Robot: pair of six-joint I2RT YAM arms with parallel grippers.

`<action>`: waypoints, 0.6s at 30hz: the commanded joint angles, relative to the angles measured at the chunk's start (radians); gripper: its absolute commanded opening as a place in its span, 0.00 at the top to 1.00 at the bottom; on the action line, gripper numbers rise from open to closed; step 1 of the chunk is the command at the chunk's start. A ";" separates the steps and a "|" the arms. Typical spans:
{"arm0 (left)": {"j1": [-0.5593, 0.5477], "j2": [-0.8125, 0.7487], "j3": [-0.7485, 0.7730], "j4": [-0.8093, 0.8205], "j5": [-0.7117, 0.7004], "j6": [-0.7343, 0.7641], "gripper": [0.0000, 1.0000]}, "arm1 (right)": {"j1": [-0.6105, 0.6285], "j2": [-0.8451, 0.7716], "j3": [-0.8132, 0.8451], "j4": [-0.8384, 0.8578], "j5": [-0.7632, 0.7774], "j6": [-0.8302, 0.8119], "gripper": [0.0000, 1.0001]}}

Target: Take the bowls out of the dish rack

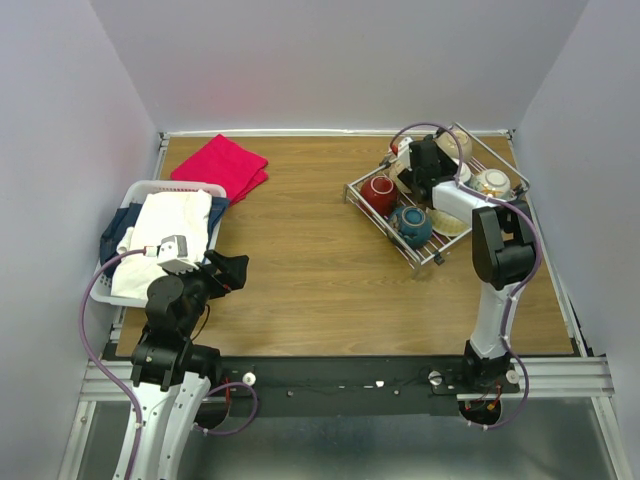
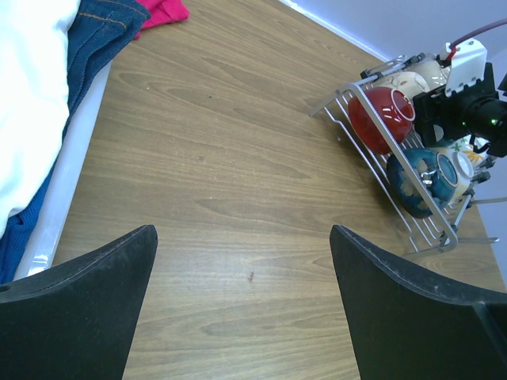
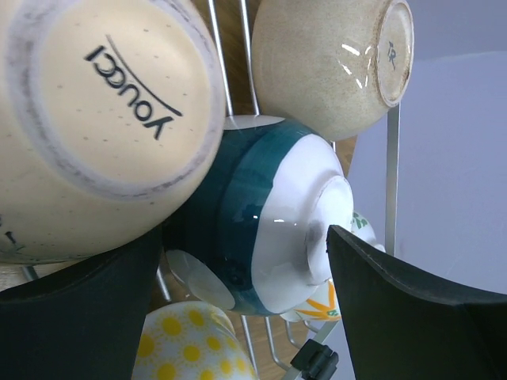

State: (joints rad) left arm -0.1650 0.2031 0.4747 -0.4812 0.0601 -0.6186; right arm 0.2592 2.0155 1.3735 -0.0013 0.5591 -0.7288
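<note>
Left fingers (image 2: 87, 309) are hanging wide open over tabletop (image 2: 238, 158), holding nothing. White basket (image 1: 180, 185) just beside them is carrying white cloth (image 2: 32, 95) w/ blue jeans (image 2: 103, 32). Farther off, right side, dish rack (image 1: 383, 230) is sitting on tabletop w/ bowls (image 1: 492, 183) inside: red bowl (image 1: 378, 192), teal bowl (image 3: 253, 222), tan bowl (image 3: 325, 63), plus cream bowl (image 3: 111, 111) showing "youcci" printed on its base. Right fingers (image 3: 412, 309) are standing wide apart either side of teal bowl; grip not evident. Red cloth (image 1: 222, 163) is lying near far edge, well apart from rack.
</note>
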 commanded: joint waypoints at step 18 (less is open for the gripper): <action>-0.002 -0.008 0.012 -0.016 -0.026 -0.009 0.01 | -0.054 0.002 0.019 0.049 -0.039 0.048 0.08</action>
State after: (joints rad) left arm -0.1650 0.2031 0.4747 -0.4820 0.0582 -0.6197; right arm 0.2184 1.9972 1.3945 -0.0032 0.5064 -0.6777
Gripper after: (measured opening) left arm 0.990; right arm 0.915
